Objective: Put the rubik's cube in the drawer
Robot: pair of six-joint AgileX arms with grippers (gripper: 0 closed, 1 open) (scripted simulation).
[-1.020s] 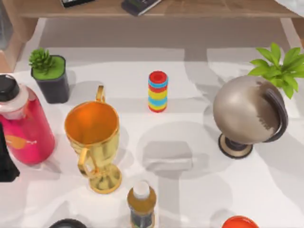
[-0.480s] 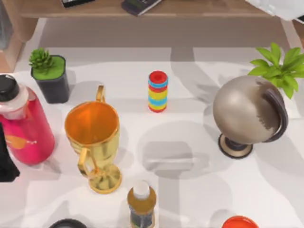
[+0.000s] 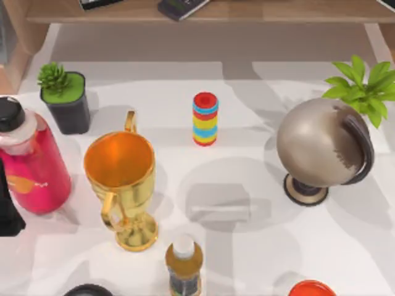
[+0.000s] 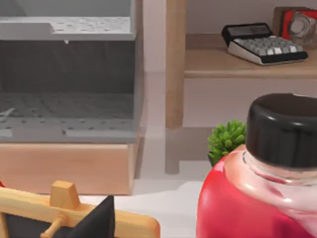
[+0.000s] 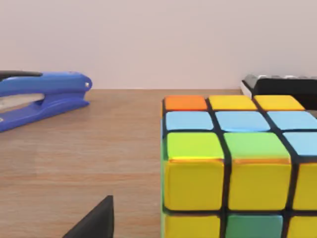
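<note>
The rubik's cube (image 5: 233,168) sits on a wooden shelf (image 5: 79,158) and looms close in the right wrist view, with orange, yellow, blue and green tiles showing. A dark part of my right gripper (image 5: 94,223) appears just beside the cube, level with its lower edge. In the left wrist view a grey open box over a wooden panel (image 4: 67,84) looks like the drawer. My left arm (image 3: 7,213) is parked at the table's left edge beside a red bottle (image 3: 31,163).
A blue stapler (image 5: 42,96) and a black calculator (image 5: 282,84) share the shelf. On the table stand a gold trophy cup (image 3: 120,185), globe (image 3: 324,148), striped ring stack (image 3: 205,118), potted plants (image 3: 65,95), and a small bottle (image 3: 184,265).
The white part of my right arm at the top view's upper right corner has slid out of the picture. The shadows on the table shifted slightly. The table's objects have not moved.
</note>
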